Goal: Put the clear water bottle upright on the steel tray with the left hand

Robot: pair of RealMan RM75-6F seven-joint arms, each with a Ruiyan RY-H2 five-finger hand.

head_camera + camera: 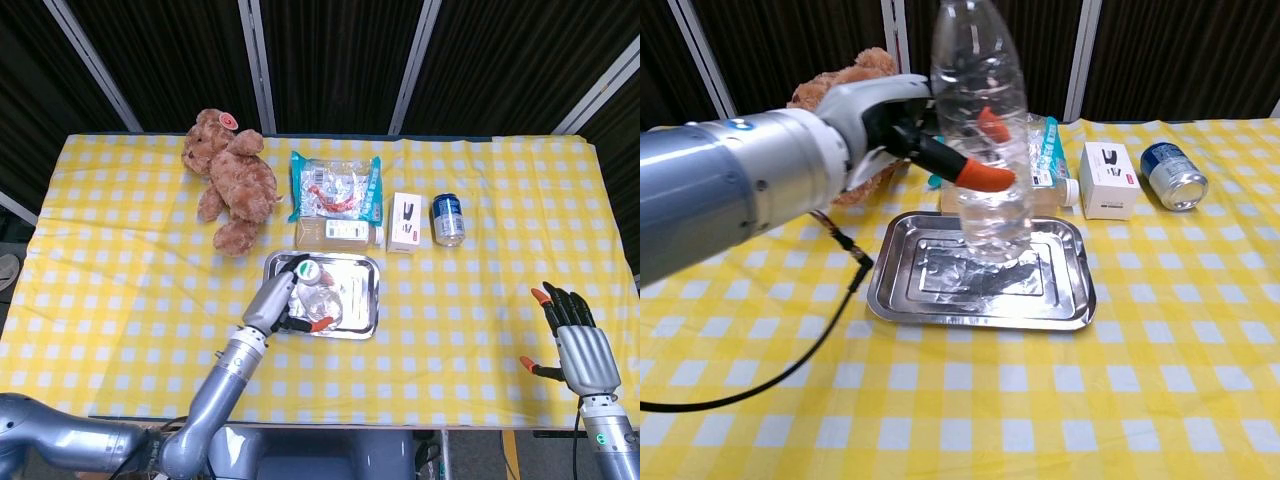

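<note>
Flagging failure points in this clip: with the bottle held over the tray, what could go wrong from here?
1. The bottle is tall and narrow and held by the left hand just over the tray; released before its base sits flat, it may tip.
2. The tray floor looks crinkled and uneven, so the base could rock.
3. Falling backward, it could hit the flat bottle lying behind the tray.
</note>
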